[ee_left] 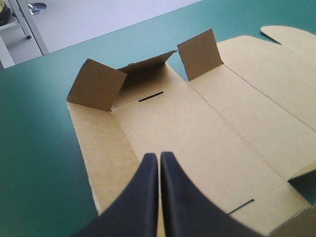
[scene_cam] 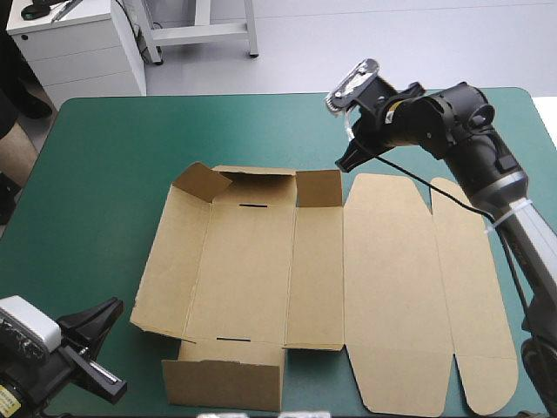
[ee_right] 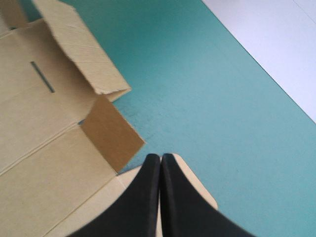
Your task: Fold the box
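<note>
Box (scene_cam: 248, 270) is laid with long axis left-right. Left gripper (scene_cam: 111, 306), fingers together, is poised off its near-left corner; right gripper (scene_cam: 348, 160), also together, at its far edge.

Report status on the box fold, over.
Left end effector and right end effector shut, empty. Box mostly flat, far flaps and near wall raised. Nothing blocking it.

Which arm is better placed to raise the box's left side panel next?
Left, probably. The left gripper, shut, sits at the near left corner of the box, beside that panel. The right gripper, shut, is at the far edge by the flat lid.
</note>
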`<state>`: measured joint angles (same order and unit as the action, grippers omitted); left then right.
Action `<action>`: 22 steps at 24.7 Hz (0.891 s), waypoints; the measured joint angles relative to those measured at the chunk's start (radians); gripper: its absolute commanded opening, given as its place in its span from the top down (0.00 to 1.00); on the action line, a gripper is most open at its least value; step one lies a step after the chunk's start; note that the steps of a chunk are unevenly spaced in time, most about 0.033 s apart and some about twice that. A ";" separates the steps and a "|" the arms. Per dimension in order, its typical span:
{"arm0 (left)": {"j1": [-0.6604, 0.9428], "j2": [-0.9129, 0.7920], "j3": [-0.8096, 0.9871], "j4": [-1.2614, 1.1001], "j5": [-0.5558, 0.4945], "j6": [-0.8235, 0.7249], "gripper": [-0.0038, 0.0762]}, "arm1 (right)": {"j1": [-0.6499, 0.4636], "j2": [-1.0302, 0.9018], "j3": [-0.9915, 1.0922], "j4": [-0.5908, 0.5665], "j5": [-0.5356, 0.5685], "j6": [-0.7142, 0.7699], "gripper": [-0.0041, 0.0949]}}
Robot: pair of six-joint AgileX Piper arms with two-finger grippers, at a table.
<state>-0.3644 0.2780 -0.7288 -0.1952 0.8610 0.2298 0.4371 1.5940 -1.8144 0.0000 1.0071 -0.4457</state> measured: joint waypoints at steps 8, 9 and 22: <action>0.000 0.000 0.000 0.003 0.000 -0.044 0.96 | -0.011 -0.113 0.000 -0.363 0.120 0.427 0.98; 0.000 0.004 0.000 0.004 0.000 -0.045 0.96 | -0.029 -0.131 0.000 -0.356 0.154 0.437 0.98; 0.000 0.190 -0.084 0.005 0.000 -0.050 0.96 | -0.147 -0.389 0.255 -0.214 0.240 0.392 0.98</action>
<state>-0.3644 0.4685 -0.8133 -0.1902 0.8608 0.1793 0.2901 1.2050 -1.5599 -0.2143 1.2468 -0.0538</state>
